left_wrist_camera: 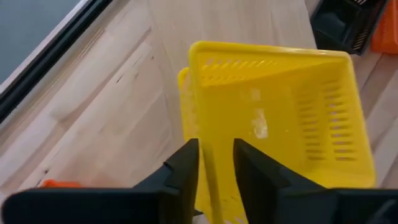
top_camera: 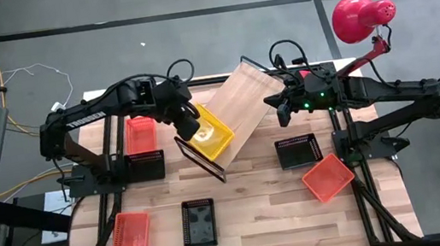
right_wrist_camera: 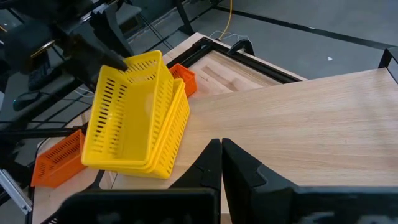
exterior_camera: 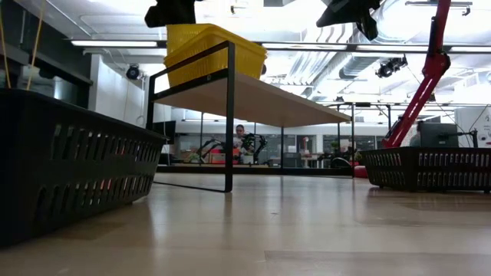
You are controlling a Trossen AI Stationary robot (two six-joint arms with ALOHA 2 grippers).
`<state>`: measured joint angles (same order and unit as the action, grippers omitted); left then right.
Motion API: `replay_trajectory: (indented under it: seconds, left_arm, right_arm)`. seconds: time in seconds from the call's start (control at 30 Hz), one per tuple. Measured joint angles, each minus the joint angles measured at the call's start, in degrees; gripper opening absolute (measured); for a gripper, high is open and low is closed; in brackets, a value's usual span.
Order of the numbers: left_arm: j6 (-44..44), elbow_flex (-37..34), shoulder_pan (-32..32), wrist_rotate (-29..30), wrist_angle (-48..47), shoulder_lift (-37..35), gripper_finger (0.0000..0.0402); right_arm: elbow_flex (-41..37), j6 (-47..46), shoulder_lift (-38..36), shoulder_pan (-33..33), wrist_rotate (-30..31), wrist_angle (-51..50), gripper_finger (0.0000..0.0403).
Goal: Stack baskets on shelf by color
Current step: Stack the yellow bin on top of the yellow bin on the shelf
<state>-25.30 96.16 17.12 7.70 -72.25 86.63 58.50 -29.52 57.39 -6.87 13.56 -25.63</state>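
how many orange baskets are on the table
3: one at the back left by the left arm, one front left, one right of centre, near the right edge. None are hidden under the shelf.

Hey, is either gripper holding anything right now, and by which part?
The left gripper holds nothing, its fingers open around the top yellow basket's rim wall; the right gripper holds nothing.

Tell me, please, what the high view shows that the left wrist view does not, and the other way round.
Only the high view shows the red lamp, the right gripper hovering over the shelf's far end, and the black basket at the front of the tabletop. Only the left wrist view shows that the yellow basket sits nested in a second yellow one, with a rim between the fingers. Both show the left gripper at the yellow basket on the shelf.
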Motion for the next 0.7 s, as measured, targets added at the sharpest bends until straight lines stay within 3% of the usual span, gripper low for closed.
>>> replay_trajectory:
  seconds: [0.23,0.4,0.53,0.7]
  left_arm:
    - [4.2,5.3,0.9,-0.1,0.0,-0.4,0.0133]
    - [10.7,6.6,-0.4,2.3,2.8,-2.2,0.0109]
    - [15.1,-0.3,-5.6,9.6,14.6,-7.8,0.0021]
    - [16.5,-16.4,-9.6,15.8,32.3,-17.3,0.0006]
  right_arm:
    - [0.0,0.0,0.0,0.0,0.0,0.0,0.0]
    - [0.0,-0.1,0.0,0.0,0.0,0.0,0.0]
    - [0.0,-0.2,0.0,0.0,0.0,0.0,0.0]
    - [0.0,-0.2,0.0,0.0,-0.1,0.0,0.0]
